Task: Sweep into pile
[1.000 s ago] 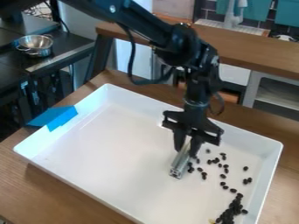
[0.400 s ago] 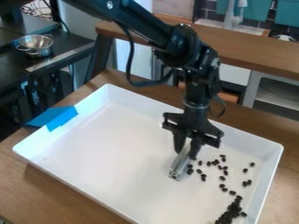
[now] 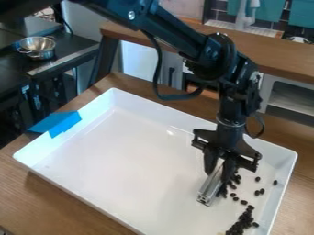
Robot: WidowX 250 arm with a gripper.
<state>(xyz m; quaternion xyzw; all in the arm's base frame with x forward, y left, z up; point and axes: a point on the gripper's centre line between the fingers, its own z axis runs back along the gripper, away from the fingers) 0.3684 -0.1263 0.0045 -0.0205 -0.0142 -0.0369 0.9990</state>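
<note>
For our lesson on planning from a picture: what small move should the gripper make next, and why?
Probably slide the metal bar toward the near right corner: scattered beans lie between it and the dense heap there.

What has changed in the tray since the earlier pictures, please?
The tool and the metal bar it grips have moved toward the picture's right and closer to the camera. The scattered black beans beside the bar have been pushed the same way and now sit closer together. The tray, the blue tape and the bean pile near the bottom look much the same.
</note>
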